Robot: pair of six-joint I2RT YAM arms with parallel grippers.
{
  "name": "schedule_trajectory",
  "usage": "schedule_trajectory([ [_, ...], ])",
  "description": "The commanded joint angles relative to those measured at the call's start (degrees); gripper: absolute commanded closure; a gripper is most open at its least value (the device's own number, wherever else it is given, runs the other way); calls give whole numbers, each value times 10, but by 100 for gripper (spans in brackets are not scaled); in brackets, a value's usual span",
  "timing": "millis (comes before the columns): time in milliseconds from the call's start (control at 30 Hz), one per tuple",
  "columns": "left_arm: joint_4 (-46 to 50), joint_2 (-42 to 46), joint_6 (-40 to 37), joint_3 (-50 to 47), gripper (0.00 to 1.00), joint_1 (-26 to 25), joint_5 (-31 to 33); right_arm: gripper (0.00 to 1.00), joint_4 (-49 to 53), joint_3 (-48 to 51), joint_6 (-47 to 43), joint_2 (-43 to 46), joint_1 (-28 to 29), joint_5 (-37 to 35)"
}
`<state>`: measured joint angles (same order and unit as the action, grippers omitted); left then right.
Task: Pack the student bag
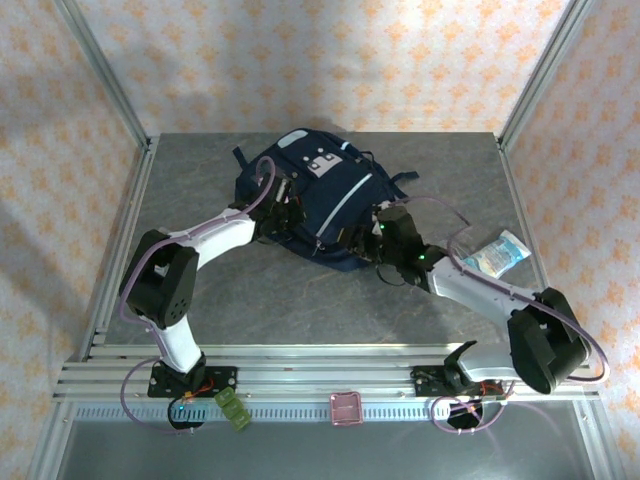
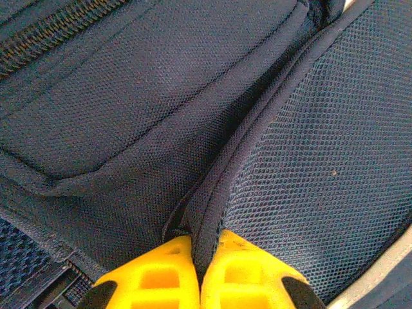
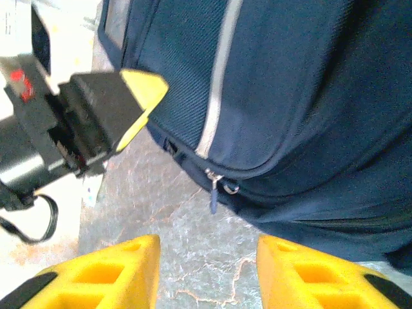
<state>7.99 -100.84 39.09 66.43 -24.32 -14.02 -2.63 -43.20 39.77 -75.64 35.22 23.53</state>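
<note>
The right gripper [image 3: 206, 254] hangs just off the bag's [image 1: 320, 200] near edge. Its jaws are part-open and empty, lined up on the small zip pull [image 3: 214, 195], likely to draw the zip. At the bag's left side, the left gripper [image 2: 199, 273] is clamped tight on a raised seam where fine woven nylon meets open mesh, probably bracing the soft fabric against that pull. The bag lies slumped mid-table [image 1: 300, 300] on marbled grey. It is navy with a pale stripe. Right of the bag, well apart, sits a crinkly pale packet [image 1: 497, 253].
</note>
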Motion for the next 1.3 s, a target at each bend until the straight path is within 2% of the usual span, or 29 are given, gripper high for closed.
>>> schedule_trajectory([
  [0, -11, 32, 18, 17, 100, -4, -46, 57, 26, -43, -38, -24, 33, -29],
  [167, -58, 86, 71, -15, 100, -4, -72, 53, 52, -97, -38, -87, 74, -73],
  [300, -91, 116, 107, -35, 100, -4, -90, 53, 53, -122, -17, -124, 81, -100],
  [500, -97, 127, 114, -40, 100, -5, -100, 55, 32, -143, 2, -153, 82, -133],
  [633, -110, 127, 125, -48, 100, -5, -105, 67, 56, -174, 5, -187, 87, -150],
  [700, -120, 129, 134, -56, 100, -4, -105, 82, 68, -181, 2, -202, 94, -166],
  [833, -124, 128, 136, -60, 100, -4, -99, 99, 103, -187, 12, -218, 100, -200],
  [1067, -97, 129, 101, -68, 100, 15, -68, 100, 173, -181, -12, -167, 93, -253],
  [1267, -57, 143, 55, -82, 100, 38, -39, 100, 239, -137, -56, -107, 34, -278],
])
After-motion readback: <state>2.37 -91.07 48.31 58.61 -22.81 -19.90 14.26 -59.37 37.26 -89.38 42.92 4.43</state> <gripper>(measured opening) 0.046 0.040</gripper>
